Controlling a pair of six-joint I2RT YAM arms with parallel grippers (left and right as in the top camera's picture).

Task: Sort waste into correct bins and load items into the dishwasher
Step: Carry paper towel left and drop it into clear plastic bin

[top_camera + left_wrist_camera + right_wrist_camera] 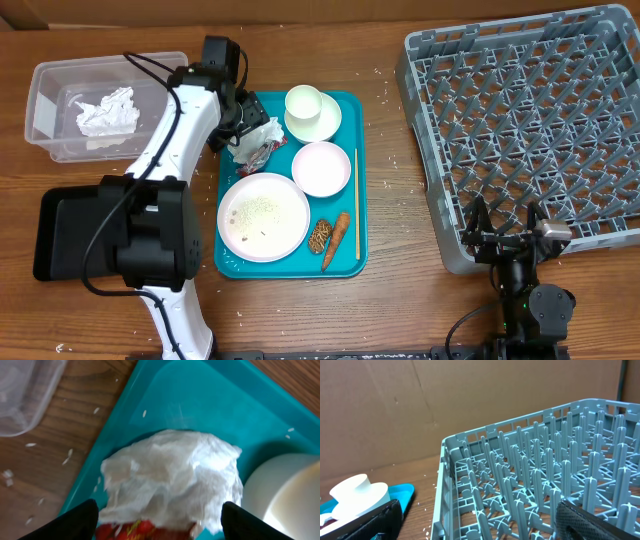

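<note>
My left gripper (pixel 249 128) is open at the teal tray's back left corner. In the left wrist view its fingers (pixel 160 522) straddle crumpled white paper (pixel 172 477) lying on a red wrapper (pixel 145 531); the same bundle shows from overhead (pixel 260 143). On the tray are a white cup (pixel 303 102) in a bowl (pixel 326 122), a second bowl (pixel 322 168), a plate (pixel 264 216) with rice grains, a brown lump (pixel 321 236), a carrot stick (pixel 336 240) and a chopstick (pixel 356 200). My right gripper (pixel 508 226) is open and empty at the grey dish rack's (pixel 530 110) front edge.
The clear tub (pixel 50 95) at the back left holds another crumpled paper (pixel 106 112). The black tray (pixel 58 235) lies at the front left, partly under my left arm. The teal tray (pixel 350 262) sits mid-table. Rice grains are scattered on the wood.
</note>
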